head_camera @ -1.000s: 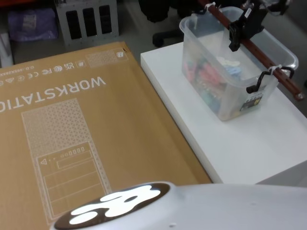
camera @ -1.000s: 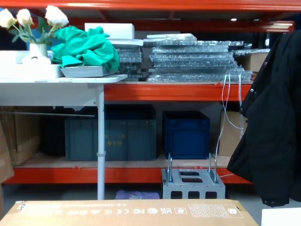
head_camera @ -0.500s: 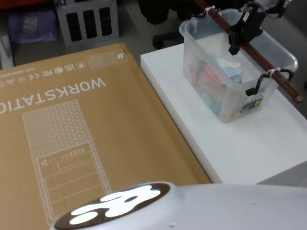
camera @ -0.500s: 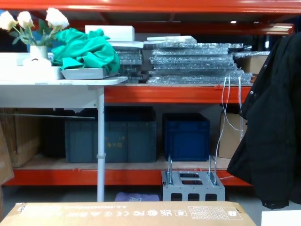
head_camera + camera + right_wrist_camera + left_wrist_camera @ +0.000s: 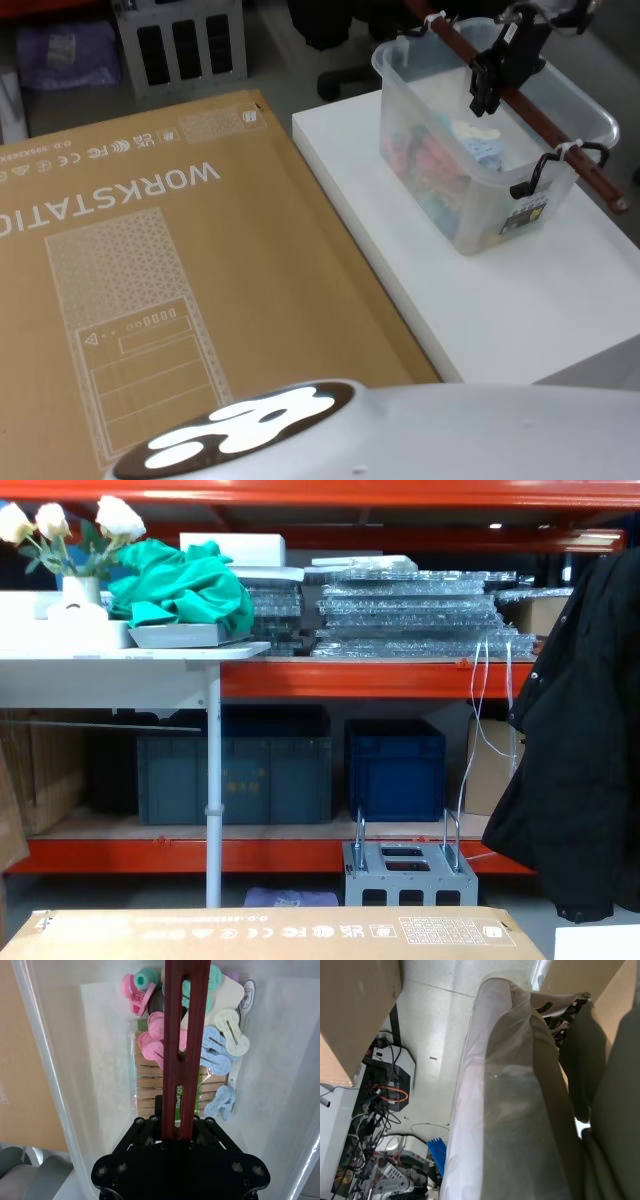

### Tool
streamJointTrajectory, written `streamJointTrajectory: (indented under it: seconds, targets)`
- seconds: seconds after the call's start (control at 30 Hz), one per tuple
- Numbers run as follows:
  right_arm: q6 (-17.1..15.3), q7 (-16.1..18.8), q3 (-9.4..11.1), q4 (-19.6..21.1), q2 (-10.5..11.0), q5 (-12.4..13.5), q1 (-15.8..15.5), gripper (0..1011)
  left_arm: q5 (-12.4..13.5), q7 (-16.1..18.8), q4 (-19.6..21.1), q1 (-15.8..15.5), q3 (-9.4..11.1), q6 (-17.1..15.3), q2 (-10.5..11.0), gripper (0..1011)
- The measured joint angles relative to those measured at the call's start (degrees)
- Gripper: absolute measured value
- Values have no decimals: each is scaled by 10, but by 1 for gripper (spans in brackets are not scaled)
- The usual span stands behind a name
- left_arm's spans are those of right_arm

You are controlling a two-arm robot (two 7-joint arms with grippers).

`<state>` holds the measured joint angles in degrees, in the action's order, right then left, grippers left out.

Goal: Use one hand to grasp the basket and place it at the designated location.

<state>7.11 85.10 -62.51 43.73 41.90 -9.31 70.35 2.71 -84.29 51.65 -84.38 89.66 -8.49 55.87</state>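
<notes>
Big brown cardboard box lying flat beside the white counter: "WORKSTATIO…" printed large in white, upside down from the head view, cut off at the frame edge. Above it a row of small compliance marks, "UK CA", "FC" and "CE" just legible, rest too small. Same strip of marks on the box edge in the chest view, unreadable. Basket has a small dark label on its near end, text too small.
</notes>
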Motion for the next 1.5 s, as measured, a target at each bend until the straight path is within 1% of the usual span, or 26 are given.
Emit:
streamJointTrajectory:
  seconds: [0.1,0.17,0.23,0.3,0.33,0.37,0.4,0.6,0.63,0.67,0.77,0.8,0.83,0.87,0.97,1.03,1.13,1.33,1.4,1.43,1.47,1.5]
  targets:
    - [0,-2,1,4,2,1,1,263,0,0,0,0,0,0,0,0]
    - [0,-4,3,10,4,2,2,299,0,0,0,0,0,0,0,0]
    - [-1,-5,5,18,7,4,3,383,0,0,0,0,0,0,0,0]
    - [-2,-6,6,22,9,4,4,414,0,0,0,0,0,0,0,0]
    - [-3,-6,6,24,10,5,4,486,0,0,0,0,0,0,0,0]
    - [-3,-6,6,24,10,5,4,486,0,0,0,0,0,0,0,0]
    - [-3,-7,6,26,11,5,5,527,0,0,0,0,0,0,0,0]
    - [-16,-8,8,44,19,5,7,727,0,0,0,0,0,0,0,0]
    - [-18,-8,8,47,21,5,7,727,0,0,0,0,0,0,0,0]
    - [-22,-8,9,53,24,5,7,784,0,0,0,0,0,0,0,0]
    - [-26,-8,12,64,31,8,8,858,0,0,0,0,0,0,0,0]
    - [-26,-8,12,64,31,8,8,908,0,0,0,0,0,0,0,0]
    - [-26,-8,13,67,33,9,8,925,0,0,0,0,0,0,0,0]
    - [-27,-8,14,70,35,10,8,971,0,0,0,0,0,0,0,0]
    - [-31,-8,19,88,46,16,8,1001,0,0,0,0,0,0,0,0]
    - [-32,-8,20,92,49,17,8,1001,0,0,0,0,0,0,0,0]
    - [-39,-10,25,116,63,20,7,1001,0,0,0,0,0,0,0,0]
    - [-44,-14,32,142,79,25,5,1001,0,0,0,0,0,0,0,0]
    - [-48,-17,35,155,87,26,3,1001,0,0,0,0,0,0,0,0]
    - [-52,-20,38,167,94,27,1,1001,0,0,0,0,0,0,0,0]
    - [-52,-20,38,167,94,27,1,1001,0,0,0,0,0,0,0,0]
    - [-57,-24,42,179,102,28,-1,1001,0,0,0,0,0,0,0,0]
